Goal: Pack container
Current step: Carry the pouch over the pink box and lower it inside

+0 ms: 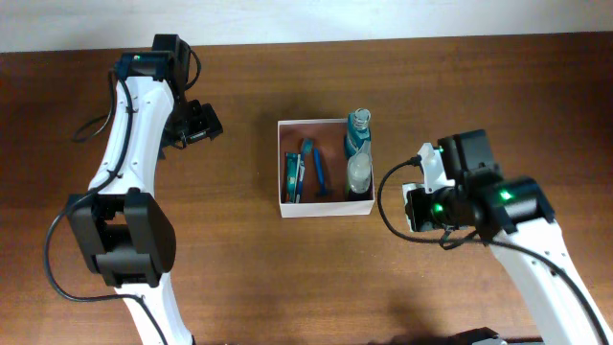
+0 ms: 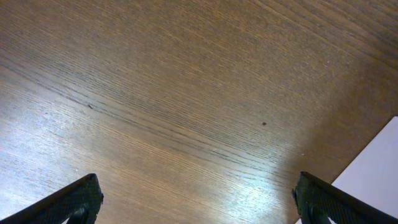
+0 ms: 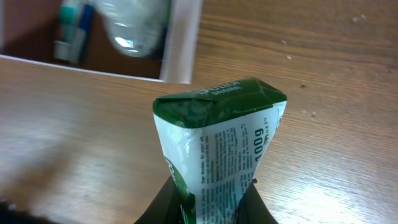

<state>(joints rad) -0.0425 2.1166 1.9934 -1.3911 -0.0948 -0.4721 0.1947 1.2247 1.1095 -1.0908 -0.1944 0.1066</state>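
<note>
Container (image 1: 326, 208), a shallow square box with thin white walls and a reddish-brown floor, sits on the wooden tabletop (image 1: 239, 268) between the two arms. It lies near the right end effector (image 1: 416, 207), on that one's left, and somewhat farther from the left end effector (image 1: 201, 125), on that one's right.

Inside, a clear bottle (image 1: 358, 153) with a teal label lies along the wall nearest the right end effector, its cap over the far rim. Beside it, toward the middle, lies a slim blue-handled item (image 1: 313, 165). Next to that, against the wall nearest the left end effector, is a flat blue-green pack (image 1: 293, 177). What these two are is too small to tell.

In the right wrist view the right end effector (image 3: 208, 210) is clamped on a green-and-white packet (image 3: 217, 143), whose broad green end stands up and away from the fingers. Ahead of it, up and to the left, the container's corner (image 3: 180, 43) shows, with the blurred bottle (image 3: 134, 25) and blue items (image 3: 71, 28) behind the wall. The packet is outside the box, over bare wood.

The left end effector (image 2: 199, 205) hangs above bare tabletop with its jaws wide apart and nothing between them.
</note>
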